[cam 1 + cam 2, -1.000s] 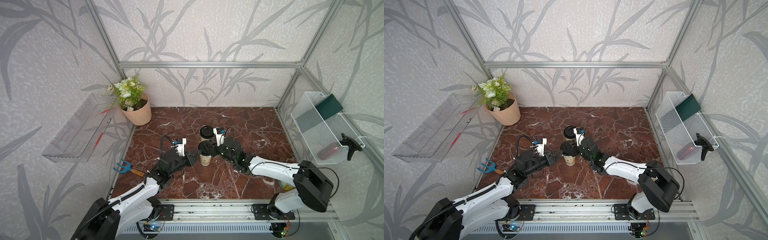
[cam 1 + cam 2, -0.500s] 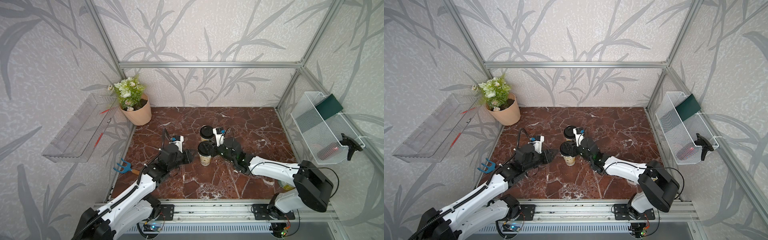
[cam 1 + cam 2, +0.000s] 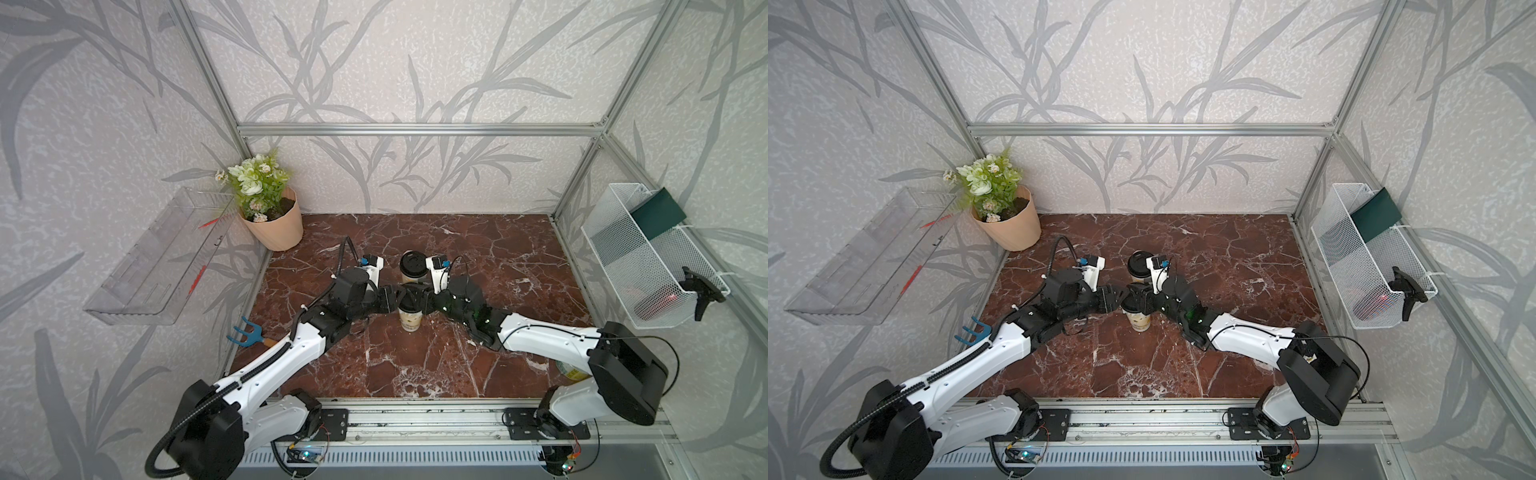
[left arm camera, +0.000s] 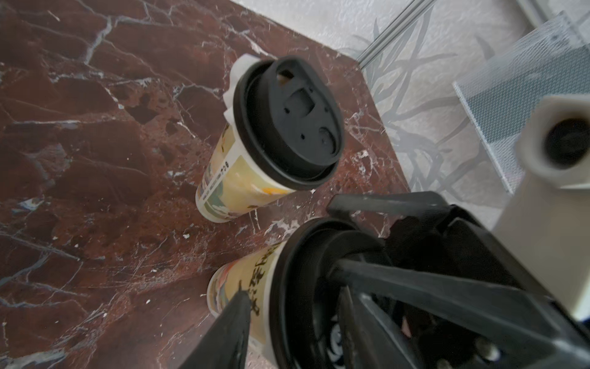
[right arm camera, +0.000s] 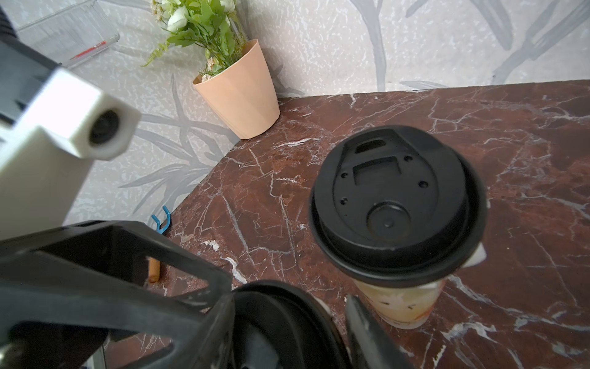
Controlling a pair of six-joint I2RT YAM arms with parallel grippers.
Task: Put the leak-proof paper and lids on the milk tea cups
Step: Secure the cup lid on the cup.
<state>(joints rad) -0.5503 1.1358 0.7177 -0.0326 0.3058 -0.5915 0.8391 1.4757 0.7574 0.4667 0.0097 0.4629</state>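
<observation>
Two milk tea cups stand mid-table, each capped with a black lid. On the far cup [image 3: 412, 266] [image 4: 223, 179] [image 5: 402, 303], white edges of leak-proof paper [image 4: 237, 73] [image 5: 478, 255] stick out under the lid. The near cup [image 3: 410, 321] [image 3: 1139, 321] [image 4: 238, 281] is flanked by both grippers. My right gripper [image 3: 420, 299] [image 5: 289, 297] is shut on its black lid [image 5: 274, 329]. My left gripper [image 3: 394, 300] [image 4: 290, 287] is open, one finger beside the cup wall and one over the lid. Any paper on the near cup is hidden under its lid.
A peach flower pot [image 3: 276, 226] stands at the back left corner. A blue hand rake [image 3: 249, 334] lies by the left edge. A clear shelf [image 3: 158, 266] hangs on the left wall, a white wire basket [image 3: 648, 266] on the right wall.
My left gripper has moved right, up to the near cup, and its jaws have widened. The right gripper has stayed on the near cup's lid.
</observation>
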